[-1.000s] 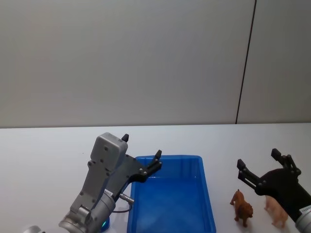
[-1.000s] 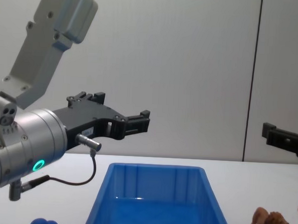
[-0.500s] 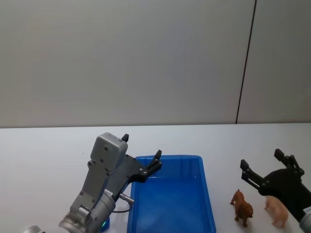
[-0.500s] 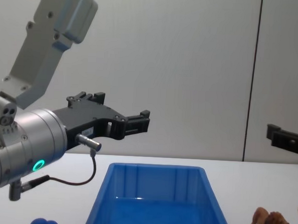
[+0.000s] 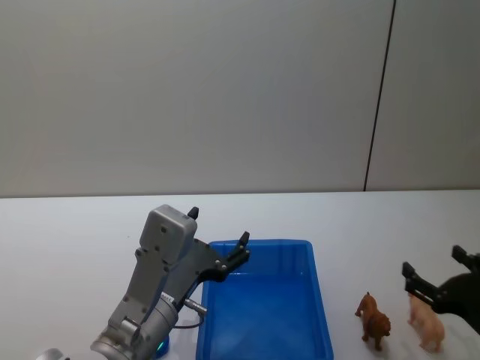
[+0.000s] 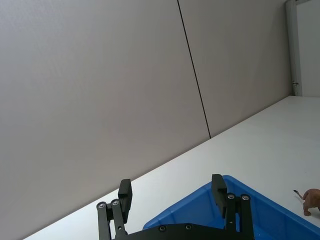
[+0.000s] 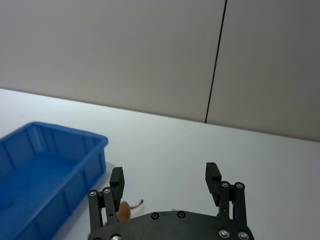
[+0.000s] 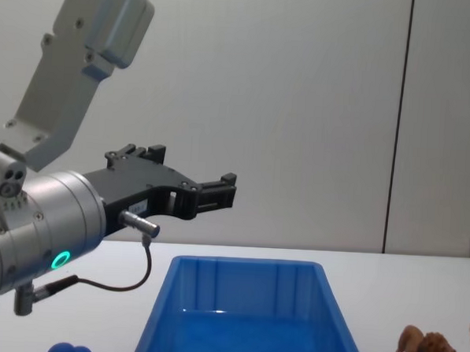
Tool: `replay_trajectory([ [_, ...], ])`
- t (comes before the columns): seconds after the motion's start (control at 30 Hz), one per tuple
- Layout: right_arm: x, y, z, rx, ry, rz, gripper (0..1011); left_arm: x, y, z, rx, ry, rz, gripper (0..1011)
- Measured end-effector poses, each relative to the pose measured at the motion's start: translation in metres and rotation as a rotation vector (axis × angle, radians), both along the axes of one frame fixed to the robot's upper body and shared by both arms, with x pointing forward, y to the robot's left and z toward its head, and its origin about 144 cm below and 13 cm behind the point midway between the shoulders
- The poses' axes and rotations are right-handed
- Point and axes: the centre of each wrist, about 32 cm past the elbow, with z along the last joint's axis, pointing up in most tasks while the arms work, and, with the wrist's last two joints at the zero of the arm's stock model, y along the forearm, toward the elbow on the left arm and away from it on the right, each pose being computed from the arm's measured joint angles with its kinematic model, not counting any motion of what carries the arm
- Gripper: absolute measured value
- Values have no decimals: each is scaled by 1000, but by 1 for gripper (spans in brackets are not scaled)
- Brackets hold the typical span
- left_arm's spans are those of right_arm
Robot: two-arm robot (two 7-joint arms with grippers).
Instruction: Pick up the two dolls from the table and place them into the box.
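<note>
left gripper [image 5: 219,226]: held in the air over the near-left corner of the blue bin [image 5: 259,244], pointing forward across it. fingers spread apart, nothing between them. the left wrist view gives the same reading, with both black fingers [image 6: 218,184] apart and the bin's far rim below them. a green ring light [image 8: 59,259] is lit on the arm's silver wrist housing.

right gripper [image 5: 433,262]: at the lower right edge of the head view, over the right-hand part of the white table [image 5: 75,232]. fingers spread wide and gripping nothing. its black body overlaps the pig's upper edge in this view; cannot tell whether they touch.

lion [image 5: 373,321]: brown with a darker mane, standing upright on the table just to the right of the bin, apart from its wall. in the chest view it stands on all fours at the lower right.

pig [image 5: 426,324]: pale pink, upright on the table just to the right of the lion, with a small gap between them.

bin: open top, standing on the table, bare blue floor inside, neither doll in it.

backdrop: plain grey wall with one dark vertical seam [image 5: 379,97].
</note>
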Motion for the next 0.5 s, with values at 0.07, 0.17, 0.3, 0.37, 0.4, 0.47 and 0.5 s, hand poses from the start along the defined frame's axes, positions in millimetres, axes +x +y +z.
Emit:
replay_trajectory([
  [0.07,0,-4,-2,-4,14,-2,1001,0,0,0,0,0,0,1001],
  [0.17,0,-11,-5,-10,41,-5,1001,0,0,0,0,0,0,1001],
  [0.3,1,-19,-11,-13,89,-6,1001,0,0,0,0,0,0,1001],
  [0.37,2,-22,-13,-14,105,-6,1001,0,0,0,0,0,0,1001],
  [0.4,2,-23,-15,-14,121,-6,1001,0,0,0,0,0,0,1001],
  [0.47,3,-26,-20,-14,147,-5,1001,0,0,0,0,0,0,1001],
  [0.5,3,-26,-20,-14,147,-5,1001,0,0,0,0,0,0,1001],
])
